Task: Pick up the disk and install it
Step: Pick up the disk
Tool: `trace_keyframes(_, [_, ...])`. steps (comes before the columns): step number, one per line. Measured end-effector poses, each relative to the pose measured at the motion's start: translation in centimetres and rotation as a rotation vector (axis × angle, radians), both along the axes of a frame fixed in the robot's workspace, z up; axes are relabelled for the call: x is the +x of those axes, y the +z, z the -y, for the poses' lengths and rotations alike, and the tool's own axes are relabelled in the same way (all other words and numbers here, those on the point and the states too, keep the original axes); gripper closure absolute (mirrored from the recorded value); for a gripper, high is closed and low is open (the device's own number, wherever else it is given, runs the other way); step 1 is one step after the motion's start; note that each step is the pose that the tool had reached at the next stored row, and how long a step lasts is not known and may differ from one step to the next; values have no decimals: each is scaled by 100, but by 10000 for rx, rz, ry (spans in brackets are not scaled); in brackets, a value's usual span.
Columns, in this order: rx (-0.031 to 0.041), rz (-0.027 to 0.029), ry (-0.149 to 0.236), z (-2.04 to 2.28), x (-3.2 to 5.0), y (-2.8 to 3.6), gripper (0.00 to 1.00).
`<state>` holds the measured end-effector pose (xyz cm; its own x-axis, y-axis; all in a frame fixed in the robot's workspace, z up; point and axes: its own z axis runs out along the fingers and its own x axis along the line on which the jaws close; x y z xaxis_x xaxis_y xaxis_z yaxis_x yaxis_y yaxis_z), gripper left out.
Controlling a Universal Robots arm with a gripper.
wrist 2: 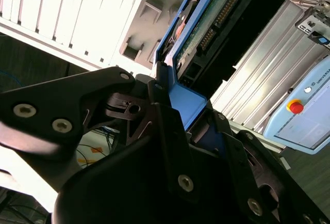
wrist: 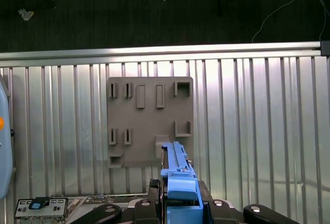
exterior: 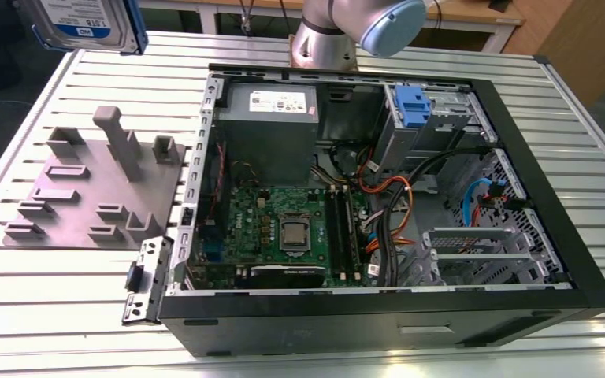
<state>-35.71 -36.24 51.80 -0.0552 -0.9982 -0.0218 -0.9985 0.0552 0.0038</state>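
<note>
In the exterior view the arm (exterior: 329, 39) stands on its silver base joint at the far edge of the worktop (exterior: 597, 157), with a blue-capped joint just above. In the first wrist view the black gripper (wrist: 180, 203) hangs above the worktop, jaws clamped on the disk (wrist: 176, 164), held edge-on.

Disk (exterior: 76, 24) hanging raised at the exterior view's far left, white-and-blue label showing on silver body, blue rail running down one side. In the second wrist view, disk (wrist 2: 206, 25) showing green circuit-board face, tilted.
</note>
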Motion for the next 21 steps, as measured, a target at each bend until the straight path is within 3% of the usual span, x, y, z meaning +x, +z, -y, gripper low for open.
trace_keyframes(11, [1, 0, 0, 0, 35, 0, 64])
trace_keyframes(16, [1, 0, 0, 3, 99, 0, 64])
trace_keyframes(21, [0, 0, 0, 107, 117, 0, 64])
